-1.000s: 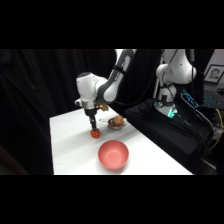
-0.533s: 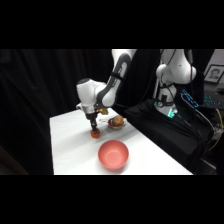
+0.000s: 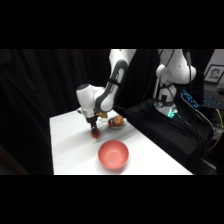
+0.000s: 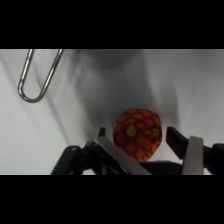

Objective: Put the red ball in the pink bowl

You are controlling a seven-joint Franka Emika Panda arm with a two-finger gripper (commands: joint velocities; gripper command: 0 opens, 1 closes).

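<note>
The gripper (image 4: 142,137) straddled the ball (image 4: 137,134) at lower centre (fingers apart, not yet gripping); closing squarely seemed wise before lifting.

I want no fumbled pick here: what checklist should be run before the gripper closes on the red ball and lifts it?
1. Red ball sits between the gripper fingers: ok.
2. Fingers open, one on each side of the ball: ok.
3. Fingers already touching the ball: cannot tell.
4. Metal strainer handle lies apart from the ball and out of the grasp: ok.
5. Pink bowl is upright, empty, with bare table between it and the gripper: ok.
6. Tan-brown round object clear of the lift path: ok.
</note>
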